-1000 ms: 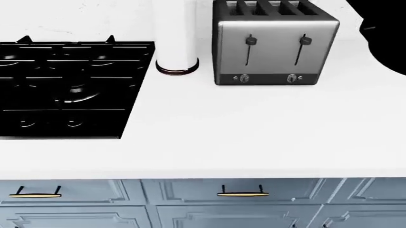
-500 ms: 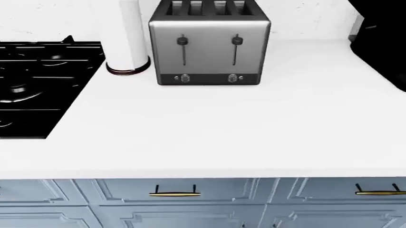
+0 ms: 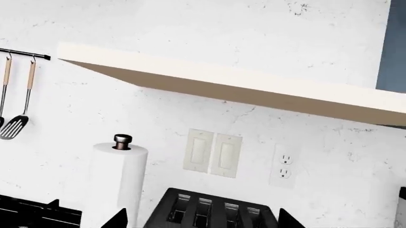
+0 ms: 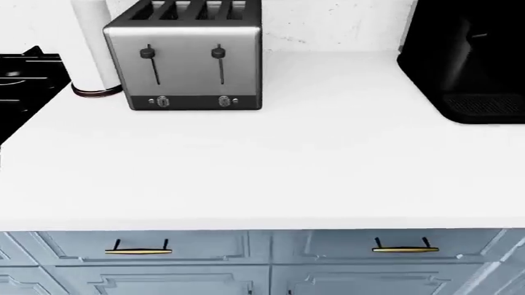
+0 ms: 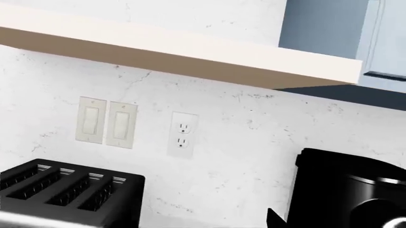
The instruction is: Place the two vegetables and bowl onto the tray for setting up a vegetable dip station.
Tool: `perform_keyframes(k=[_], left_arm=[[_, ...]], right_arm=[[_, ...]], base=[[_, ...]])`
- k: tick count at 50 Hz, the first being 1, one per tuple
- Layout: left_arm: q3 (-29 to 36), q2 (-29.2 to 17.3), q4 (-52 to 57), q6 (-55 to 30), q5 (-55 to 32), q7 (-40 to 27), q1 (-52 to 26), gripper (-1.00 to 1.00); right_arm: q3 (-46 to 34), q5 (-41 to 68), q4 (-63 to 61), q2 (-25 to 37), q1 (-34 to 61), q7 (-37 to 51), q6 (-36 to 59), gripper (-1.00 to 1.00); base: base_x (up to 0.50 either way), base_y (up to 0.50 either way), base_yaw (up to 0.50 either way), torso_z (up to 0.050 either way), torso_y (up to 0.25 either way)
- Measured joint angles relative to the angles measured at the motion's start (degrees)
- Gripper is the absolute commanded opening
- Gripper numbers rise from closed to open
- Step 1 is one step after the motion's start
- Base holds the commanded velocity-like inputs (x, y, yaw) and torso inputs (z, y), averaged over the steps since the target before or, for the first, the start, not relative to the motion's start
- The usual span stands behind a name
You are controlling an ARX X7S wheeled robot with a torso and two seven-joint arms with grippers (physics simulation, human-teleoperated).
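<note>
Landmark: we took the silver four-slot toaster as our reference, standing at the back of the white counter.
Paper towel roll: just left of the toaster, upright on a dark base.
Stovetop: black, further left of the toaster, only its edge showing.
Black appliance: well right of the toaster, against the wall.
Drawers: blue-grey fronts with brass handles, below the counter edge.
Wall behind toaster: two light switches, one outlet, a shelf above.
Task things: we saw no carrot, cucumber, bowl or tray in any view.
Grippers: we saw only dark tips at the wrist views' edges; we could not tell whether the fingers were apart or together.
</note>
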Motion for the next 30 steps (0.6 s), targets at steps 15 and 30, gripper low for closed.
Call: perform_keyframes(k=[15,30], left_arm=[[-0.57,0.17,-0.09,-0.29,0.06,-0.02,0.33,1.00],[-1.13,0.21,0.03,-0.55,0.05,-0.16,0.67,1.00]], right_arm=[[0.33,-0.10,0.13,-0.05,0.05,-0.02,0.25,1.00],[0.65,-0.08,0.01,-0.05,-0.04,0.10,0.45,1.00]], base=[[0.00,-0.50,0.00,0.000,0.000],[0.00,-0.50,0.00,0.000,0.000]])
